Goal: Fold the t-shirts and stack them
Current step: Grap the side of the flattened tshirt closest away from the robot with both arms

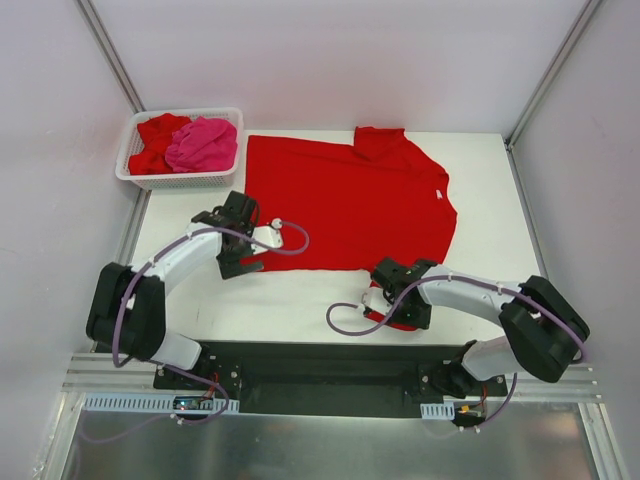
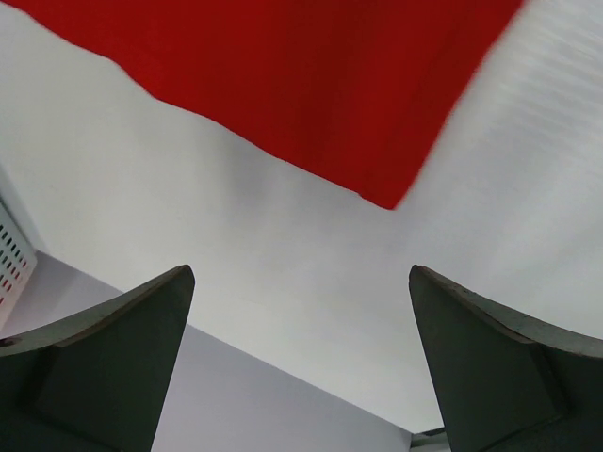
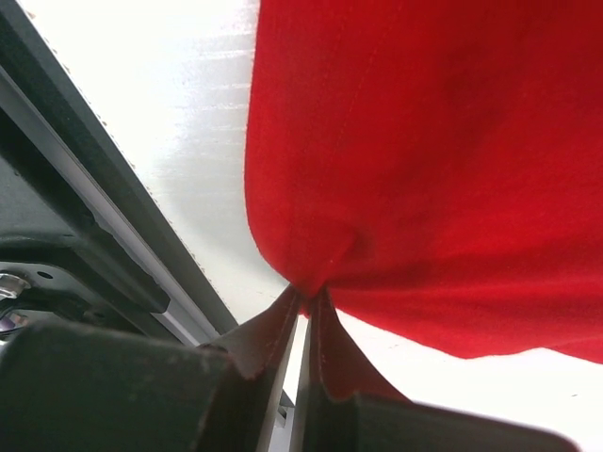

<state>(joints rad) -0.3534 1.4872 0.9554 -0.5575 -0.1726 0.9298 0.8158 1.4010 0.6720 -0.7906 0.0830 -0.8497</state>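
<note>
- One white table [image 1: 290,300] carries everything.
- One bright red t-shirt [image 1: 340,200] lies spread flat across the middle of it. The hem is to the left and the neck to the right. One sleeve points to the far edge, the other to the near edge.
- A white lattice basket [image 1: 180,182] at the far left corner holds a crumpled red t-shirt [image 1: 150,135] and a hot pink t-shirt [image 1: 203,143].
- The left gripper [image 2: 300,273] is spread wide and holds nothing. Its wrist view shows the shirt's near-left hem corner just ahead, with bare table between the fingers.
- The right gripper [image 3: 306,297] is pressed almost together, pinching the near sleeve. Only its wrist view shows the cloth puckered at the fingertips; from above the gripper hides it.
</note>
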